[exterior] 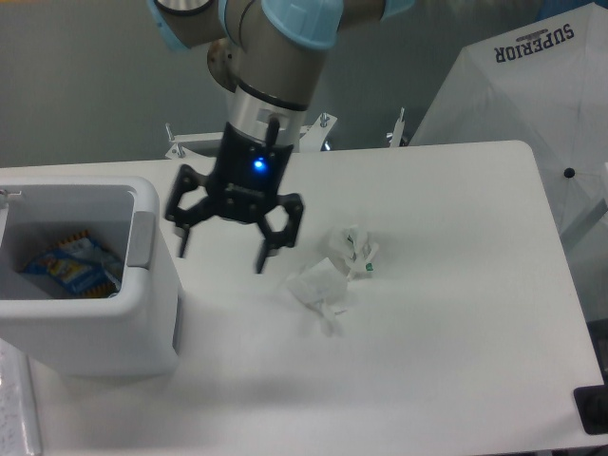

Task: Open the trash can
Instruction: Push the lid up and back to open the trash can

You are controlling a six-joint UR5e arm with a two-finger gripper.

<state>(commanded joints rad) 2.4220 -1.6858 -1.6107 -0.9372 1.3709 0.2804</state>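
White trash can (114, 323) with grey tab, black pincer (222, 254) lit blue, white paper wads (332, 269), white table (456, 313)
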